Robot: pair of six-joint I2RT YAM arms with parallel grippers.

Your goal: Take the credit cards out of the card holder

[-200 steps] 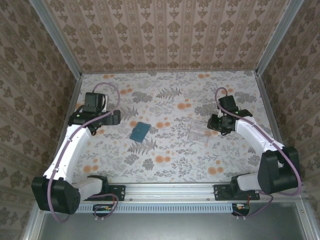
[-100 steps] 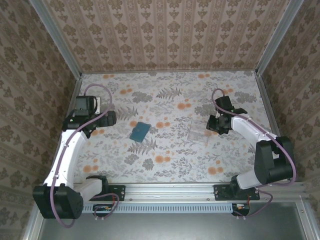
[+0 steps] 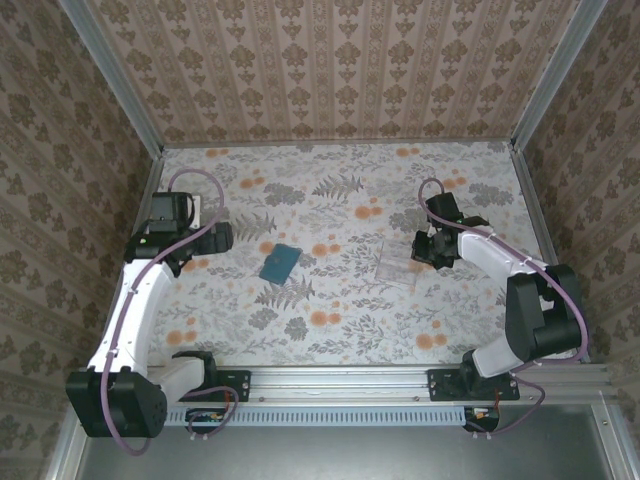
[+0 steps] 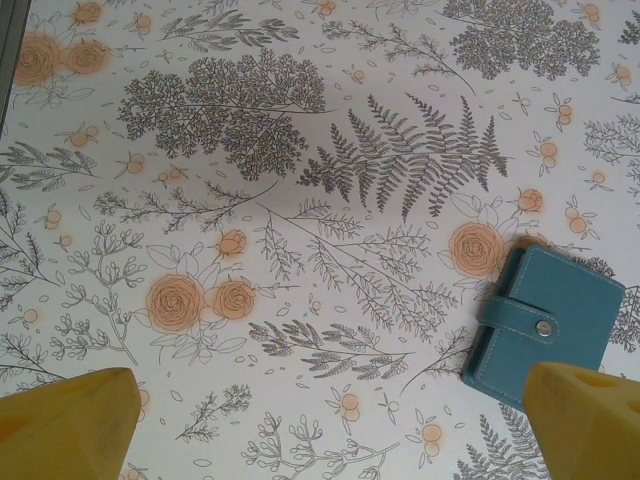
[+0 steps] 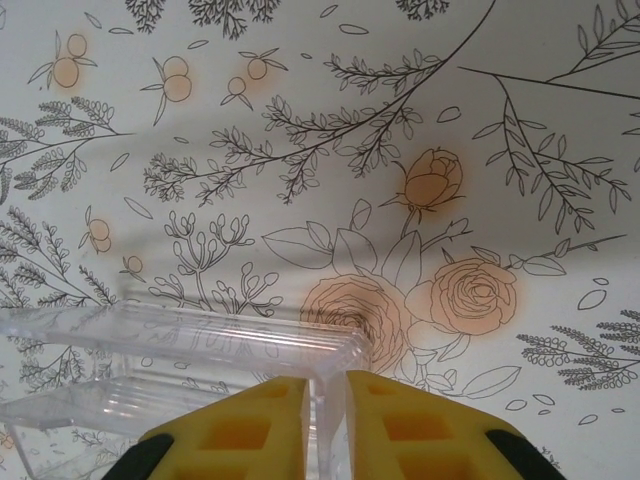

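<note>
1. The holder [image 3: 279, 262] lay closed on the table [image 3: 340, 330], with its strap [image 4: 520, 318] snapped. The cards were judged to be inside.
2. The left gripper [image 4: 330, 425] was spread wide and held nothing. The holder lay well below and away from its right finger.
3. The right gripper [image 5: 325, 400] was pinched nearly together on the tray [image 5: 150, 350] wall, well apart from the holder.
4. The step in hand was judged to be the approach; no card had been extracted.
5. Next, the holder would need to be pinned, the snap released and the panels opened.

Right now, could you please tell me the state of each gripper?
Left gripper: open, holding nothing.
Right gripper: closed on the rim of the clear tray.
</note>
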